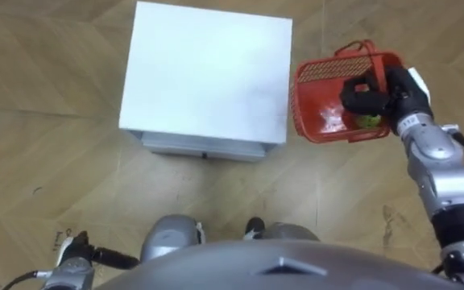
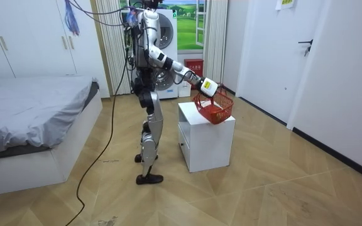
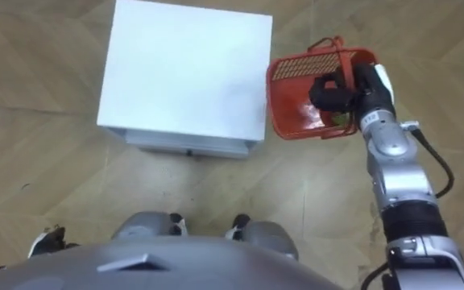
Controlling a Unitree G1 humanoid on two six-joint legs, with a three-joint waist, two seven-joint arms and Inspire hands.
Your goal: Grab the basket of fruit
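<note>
Beside the white cabinet (image 1: 208, 72), our right hand (image 1: 377, 93) has its fingers curled round the red basket (image 1: 329, 89), held in the air off the cabinet's right edge. Our left hand (image 1: 72, 256) hangs low, and we cannot tell its grip.

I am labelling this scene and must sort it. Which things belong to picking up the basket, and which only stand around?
Part of the job:
- red fruit basket, lifted beside the cabinet
- green fruit inside it
- right hand, gripping the basket

Only standing around:
- white cabinet
- bed
- wardrobe
</note>
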